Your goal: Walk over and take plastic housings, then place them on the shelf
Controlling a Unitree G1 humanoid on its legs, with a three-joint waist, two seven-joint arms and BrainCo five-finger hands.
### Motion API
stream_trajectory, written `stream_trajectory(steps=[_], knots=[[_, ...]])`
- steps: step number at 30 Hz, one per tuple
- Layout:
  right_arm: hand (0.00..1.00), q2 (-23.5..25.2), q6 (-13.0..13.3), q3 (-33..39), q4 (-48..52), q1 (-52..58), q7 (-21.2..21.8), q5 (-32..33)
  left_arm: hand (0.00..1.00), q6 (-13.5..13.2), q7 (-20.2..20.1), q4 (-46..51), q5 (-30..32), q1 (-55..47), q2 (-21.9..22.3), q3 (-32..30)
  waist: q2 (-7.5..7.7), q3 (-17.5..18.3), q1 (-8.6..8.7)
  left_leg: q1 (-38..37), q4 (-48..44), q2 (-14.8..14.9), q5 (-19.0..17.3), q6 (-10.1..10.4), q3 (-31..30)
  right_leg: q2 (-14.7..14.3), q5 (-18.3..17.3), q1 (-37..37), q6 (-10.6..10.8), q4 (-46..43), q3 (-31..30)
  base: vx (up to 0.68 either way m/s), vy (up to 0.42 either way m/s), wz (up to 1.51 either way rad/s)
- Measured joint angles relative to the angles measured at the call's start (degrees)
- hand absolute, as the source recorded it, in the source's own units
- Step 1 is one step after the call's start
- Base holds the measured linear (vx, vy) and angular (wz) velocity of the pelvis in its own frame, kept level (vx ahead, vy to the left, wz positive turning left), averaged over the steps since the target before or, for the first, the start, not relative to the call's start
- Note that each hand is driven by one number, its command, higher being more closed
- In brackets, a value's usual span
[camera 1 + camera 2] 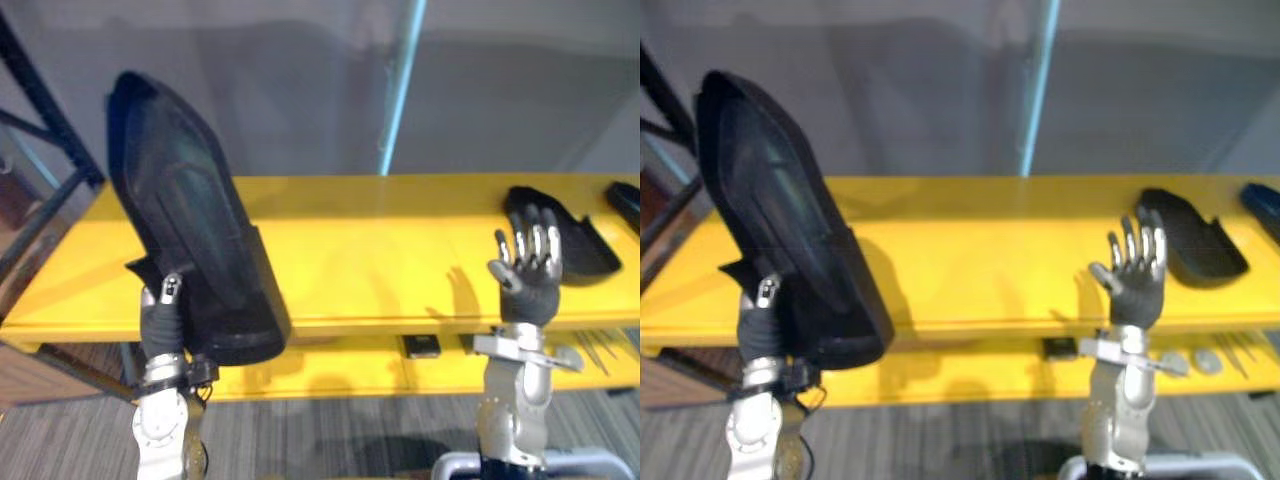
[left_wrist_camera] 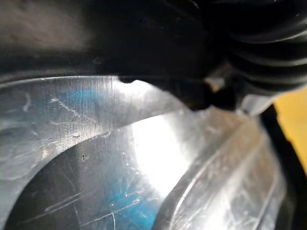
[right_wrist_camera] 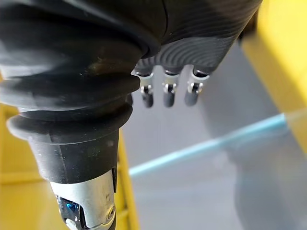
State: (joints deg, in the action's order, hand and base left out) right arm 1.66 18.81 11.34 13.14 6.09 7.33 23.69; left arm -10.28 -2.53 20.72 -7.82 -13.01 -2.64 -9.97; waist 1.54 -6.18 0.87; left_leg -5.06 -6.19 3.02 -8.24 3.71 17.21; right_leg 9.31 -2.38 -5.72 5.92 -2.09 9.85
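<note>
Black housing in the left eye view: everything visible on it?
The black housing is a matte-looking dark plastic shell, long, tapered at the top, with a raised rim and thicker base. It stands nearly upright, top tilted left, before the left end of the yellow shelf. The left hand grips its lower edge.

You had open room across the middle of the yellow shelf (image 1: 380, 250), bare from near edge to far edge. At the left end, the tall housing (image 1: 195, 220) gripped upright in your left hand (image 1: 165, 305) blocked the way, with a dark frame post (image 1: 45, 120) further left. On the right, a flat housing (image 1: 560, 235) lay just beyond your raised, spread right hand (image 1: 530, 265).
</note>
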Motion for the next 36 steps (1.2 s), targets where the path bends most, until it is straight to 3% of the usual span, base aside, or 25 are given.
stream_trajectory(steps=[5,8,9,11,13,18,24,30,36], knots=[[0.00,-2.1,-0.1,0.9,0.0,0.3,0.4,-4.4,1.00,4.9,-2.4,-0.2,-0.3,6.6,-2.2,-0.1,-0.48,0.3,1.39,0.0,-0.3,0.9,0.2,0.1,2.2,-1.2,2.3,0.7,0.0,2.3,-2.3,0.01,-0.012,-0.28],[0.00,-5.1,-1.7,2.2,1.9,0.9,1.8,-10.9,1.00,11.1,-2.6,-3.7,-2.9,9.8,-4.4,-0.1,-1.01,0.5,2.72,-0.3,-0.1,1.1,0.2,0.1,2.8,-1.6,3.0,0.6,0.2,3.0,-2.4,0.00,-0.017,-0.12],[0.00,-6.5,-2.1,2.3,3.2,1.6,3.1,-11.0,1.00,13.7,-2.2,-6.4,-4.1,11.1,-5.4,-0.1,-1.12,0.5,3.16,-0.7,0.1,1.2,0.2,0.1,3.4,-1.7,3.0,0.6,0.2,3.0,-2.7,-0.01,-0.011,-0.20],[0.00,-7.8,-3.3,3.3,4.5,2.6,4.6,-10.9,1.00,16.7,-1.0,-12.7,-5.9,13.3,-6.8,-0.1,-1.47,0.7,3.40,-1.4,0.6,1.5,0.2,0.1,4.7,-2.3,4.0,0.7,-0.1,3.6,-3.9,-0.03,-0.020,-0.34],[0.00,-8.4,-4.3,3.8,4.5,2.8,5.6,-10.9,1.00,18.9,2.5,-20.5,-5.9,16.1,-8.7,-0.9,-1.48,0.7,5.01,-1.5,0.7,1.4,0.2,0.2,5.8,-2.5,4.7,0.7,0.0,4.7,-4.4,-0.05,-0.029,-0.31],[0.00,-8.5,-6.5,3.6,4.5,6.5,9.3,-8.7,1.00,21.8,8.0,-35.6,-6.0,24.5,-13.2,-3.1,-2.33,0.2,8.08,-2.1,0.8,1.7,0.2,0.2,9.0,-2.7,5.3,1.9,0.0,4.8,-7.3,-0.07,-0.027,-0.35],[0.00,-8.7,-6.6,0.4,4.5,8.0,11.7,-8.4,1.00,24.3,8.5,-50.5,-10.0,40.1,-19.9,-3.0,-4.06,-0.4,11.21,-3.8,1.9,2.1,0.6,0.8,12.6,-3.5,5.8,2.7,-0.3,4.7,-10.6,-0.06,-0.037,-0.29],[0.00,-10.3,-8.9,-1.8,5.0,9.4,12.6,-8.4,1.00,28.4,7.9,-57.2,-11.9,45.4,-19.7,-2.4,-5.56,-0.5,14.45,-4.1,3.1,2.6,0.9,1.2,15.0,-4.7,6.1,4.3,-0.5,4.7,-13.1,-0.02,-0.053,-0.19],[0.00,-10.9,-10.5,-1.8,8.4,12.4,12.6,-7.5,1.00,33.8,8.6,-60.4,-11.8,45.4,-19.3,-2.6,-6.91,-1.3,15.57,-5.1,4.1,2.6,1.1,1.4,16.6,-5.1,6.1,4.5,-0.5,4.7,-14.6,-0.03,-0.037,-0.12]])
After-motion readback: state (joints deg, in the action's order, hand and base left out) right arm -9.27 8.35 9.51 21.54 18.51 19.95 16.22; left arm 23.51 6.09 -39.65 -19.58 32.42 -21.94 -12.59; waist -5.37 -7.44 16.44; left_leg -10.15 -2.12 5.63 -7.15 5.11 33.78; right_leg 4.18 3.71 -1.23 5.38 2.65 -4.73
